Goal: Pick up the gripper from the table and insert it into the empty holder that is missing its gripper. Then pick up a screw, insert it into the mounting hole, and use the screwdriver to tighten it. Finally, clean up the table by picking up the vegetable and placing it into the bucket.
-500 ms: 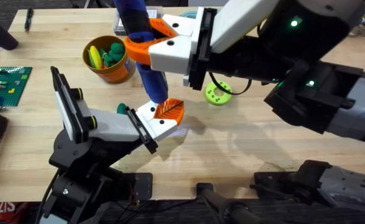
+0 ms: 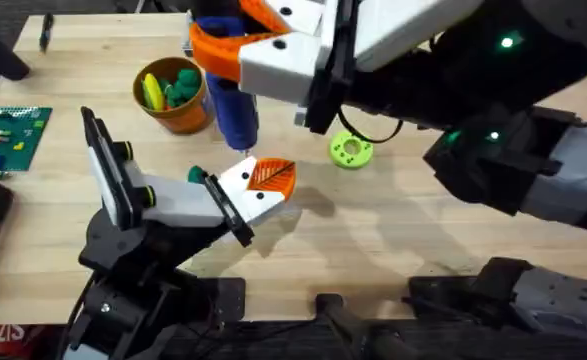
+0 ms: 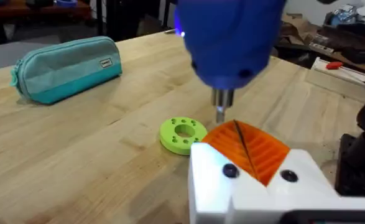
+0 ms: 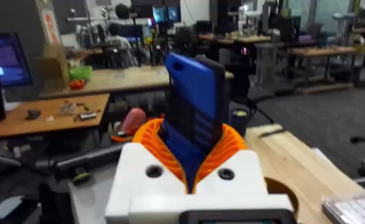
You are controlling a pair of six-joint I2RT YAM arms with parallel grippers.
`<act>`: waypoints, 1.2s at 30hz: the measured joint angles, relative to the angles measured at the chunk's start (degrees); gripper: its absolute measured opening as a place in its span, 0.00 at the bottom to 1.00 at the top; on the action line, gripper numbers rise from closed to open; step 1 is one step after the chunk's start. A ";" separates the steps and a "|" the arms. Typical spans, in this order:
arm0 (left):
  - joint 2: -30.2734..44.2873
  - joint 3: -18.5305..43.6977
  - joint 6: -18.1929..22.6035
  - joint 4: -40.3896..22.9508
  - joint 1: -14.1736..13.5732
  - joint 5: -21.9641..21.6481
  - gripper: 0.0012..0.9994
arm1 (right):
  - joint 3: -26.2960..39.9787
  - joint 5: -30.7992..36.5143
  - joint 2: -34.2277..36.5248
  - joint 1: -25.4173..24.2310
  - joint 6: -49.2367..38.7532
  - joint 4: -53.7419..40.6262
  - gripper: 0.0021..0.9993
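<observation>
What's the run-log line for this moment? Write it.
phase: screw tightening | right gripper: shut on screwdriver, upright | tip: over gripper in holder | vegetable: on table, outside bucket

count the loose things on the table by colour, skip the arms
Green: 3, the lime ring, the small dark vegetable and the toy-brick baseplate
Orange-brown: 1, the bucket, with yellow and green toy pieces inside
Teal: 1, the pouch
Total: more than 5, with the black pen, dark cup and screw box
The blue screwdriver is off the table, held in the right tool.
</observation>
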 joint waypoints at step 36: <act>0.00 -0.01 0.01 0.00 0.00 0.00 0.02 | 0.00 -5.51 2.04 0.38 2.03 1.55 0.04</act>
